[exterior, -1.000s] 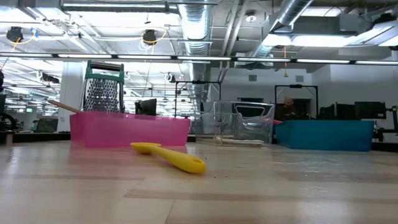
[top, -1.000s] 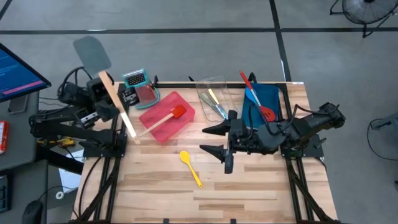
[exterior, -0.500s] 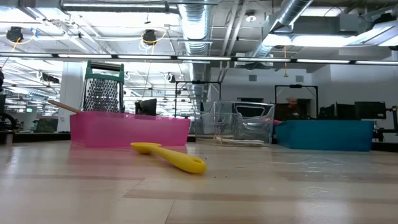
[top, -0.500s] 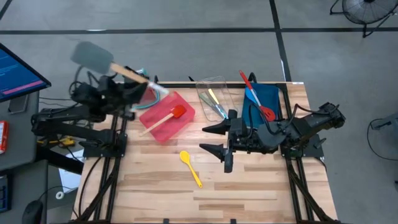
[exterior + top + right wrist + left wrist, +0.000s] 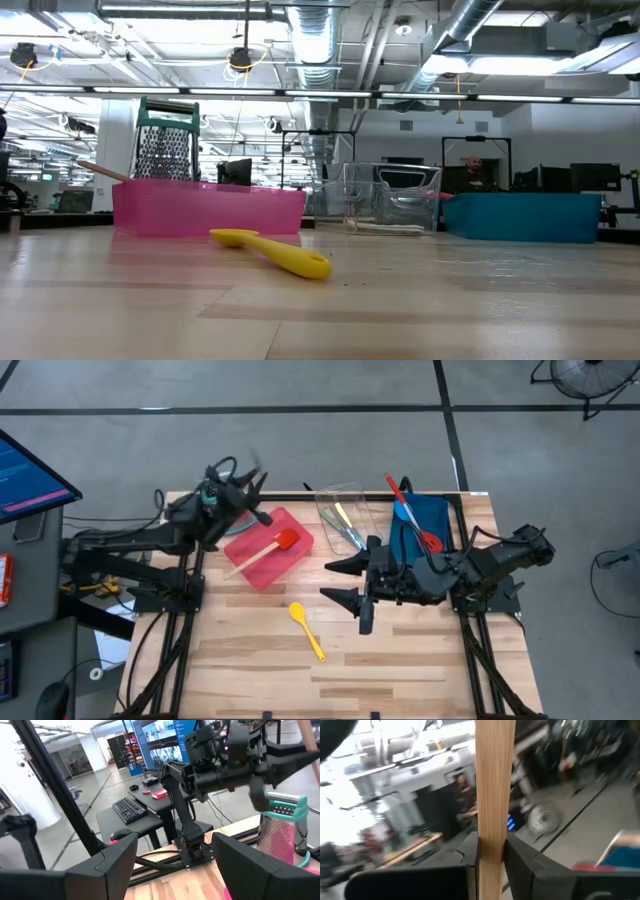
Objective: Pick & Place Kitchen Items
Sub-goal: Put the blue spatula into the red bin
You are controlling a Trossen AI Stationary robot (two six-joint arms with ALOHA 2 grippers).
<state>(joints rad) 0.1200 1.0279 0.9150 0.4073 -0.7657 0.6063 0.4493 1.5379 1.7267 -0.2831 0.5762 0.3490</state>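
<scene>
The left tool [image 5: 491,862] is clamped on the wooden handle of a spatula [image 5: 494,780]; the wrist view shows the handle standing straight up between the two dark fingers [image 5: 520,857]. In the high view this tool [image 5: 236,500] hangs over the far left corner of the bench [image 5: 400,660], at the edge of the pink tray [image 5: 262,565], and motion blur hides the spatula's blade there, so whether it is over the tray cannot be told.

The right tool [image 5: 350,582] waits with its fingers wide apart and nothing between them, above the middle of the bench. Just in front of it, on the bare wood, lies the yellow spoon [image 5: 307,629], untouched and outside every tray; the low view shows it flat on the bench [image 5: 275,255].

As for progress, several items already sit in containers. A red spatula with a wooden handle [image 5: 268,550] lies in the pink tray, beside the left tool. Slim utensils [image 5: 342,525] lie in the clear tray [image 5: 328,495] beyond the right tool, and a red spoon [image 5: 412,520] rests across the blue tray [image 5: 440,515]. The box grater [image 5: 165,145] stands behind the pink tray.

By this reckoning the task is well along: the held spatula remains to be set down, and the yellow spoon remains to be picked up and placed.
</scene>
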